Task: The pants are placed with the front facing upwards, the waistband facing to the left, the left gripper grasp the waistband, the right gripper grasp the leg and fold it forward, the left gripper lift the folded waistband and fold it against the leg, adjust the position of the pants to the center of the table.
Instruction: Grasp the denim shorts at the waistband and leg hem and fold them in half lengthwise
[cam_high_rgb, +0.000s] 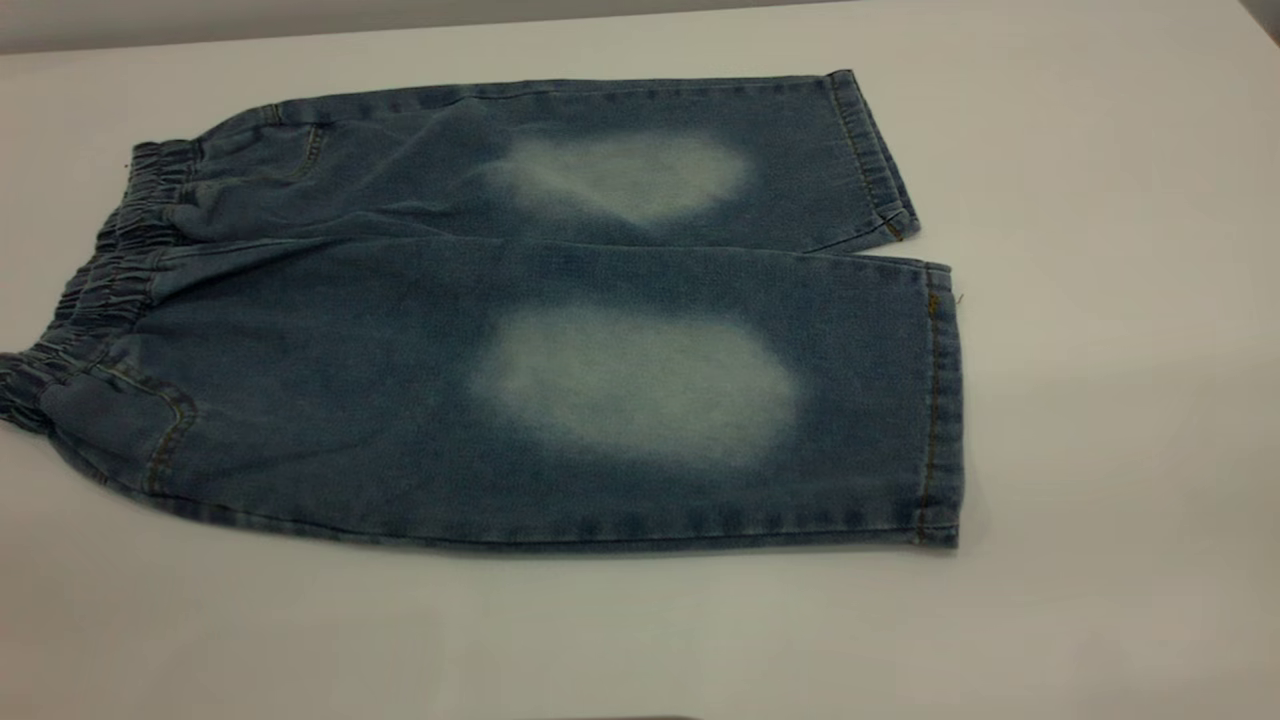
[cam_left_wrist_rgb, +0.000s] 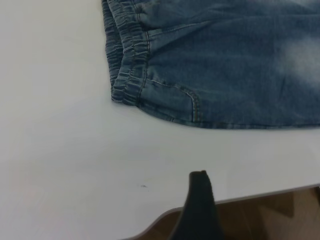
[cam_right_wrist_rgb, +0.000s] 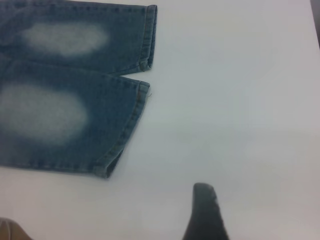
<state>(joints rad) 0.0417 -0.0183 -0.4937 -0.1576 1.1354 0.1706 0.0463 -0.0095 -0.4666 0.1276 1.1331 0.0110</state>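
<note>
**Both grippers apart from the flat pants**

We see of the left gripper (cam_left_wrist_rgb: 199, 200) only one dark finger tip, at the lower middle of the left wrist picture, over the table edge. It holds nothing, and we cannot tell how wide its jaws stand. The right gripper (cam_right_wrist_rgb: 205, 210) shows the same way: one dark tip at the lower middle of the right wrist picture, over bare table, holding nothing, its opening not to be told.

In the exterior picture no gripper appears. The pants (cam_high_rgb: 560, 330) lie flat there with the front up and fill the middle and left of the frame. The waistband (cam_high_rgb: 95, 285) is at the left edge, crinkled. The near leg (cam_high_rgb: 640, 390) carries a pale oval, and its hem cuff points to the right. The table (cam_high_rgb: 1100, 500) is white around them.
</note>
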